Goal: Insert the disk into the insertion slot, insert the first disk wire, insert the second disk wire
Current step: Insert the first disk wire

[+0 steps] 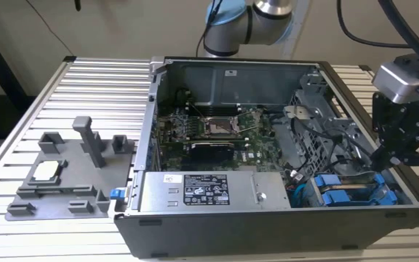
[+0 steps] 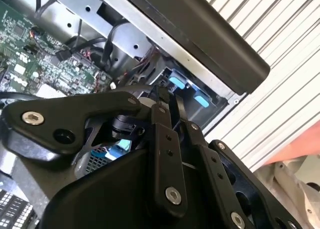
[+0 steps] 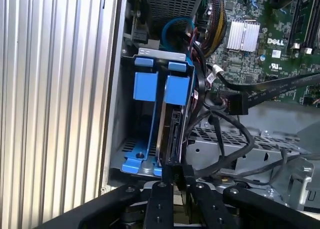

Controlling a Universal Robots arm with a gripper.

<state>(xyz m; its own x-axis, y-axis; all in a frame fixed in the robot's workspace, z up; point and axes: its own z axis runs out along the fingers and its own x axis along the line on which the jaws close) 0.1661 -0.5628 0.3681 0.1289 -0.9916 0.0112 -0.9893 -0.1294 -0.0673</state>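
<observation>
The disk (image 3: 166, 131) stands edge-on in its blue carrier (image 3: 177, 89), seated inside the insertion slot (image 3: 161, 52), a grey metal cage in the case's corner. An empty blue carrier (image 3: 146, 84) sits beside it. My gripper (image 3: 178, 172) has its fingers close together on the end of a black disk wire (image 3: 235, 151), right at the disk's exposed edge. In the exterior view my gripper (image 1: 388, 161) reaches down over the cage (image 1: 348, 191) at the case's right side. In the second wrist view the fingertips (image 2: 161, 96) converge above the blue tabs (image 2: 176, 82).
The open computer case holds a green motherboard (image 1: 217, 131) and a grey labelled power-supply box (image 1: 205, 191). Loose black cables and a flat connector (image 3: 237, 101) hang near the cage. A grey fixture (image 1: 64, 169) lies on the slatted table (image 1: 85, 87) at the exterior view's left.
</observation>
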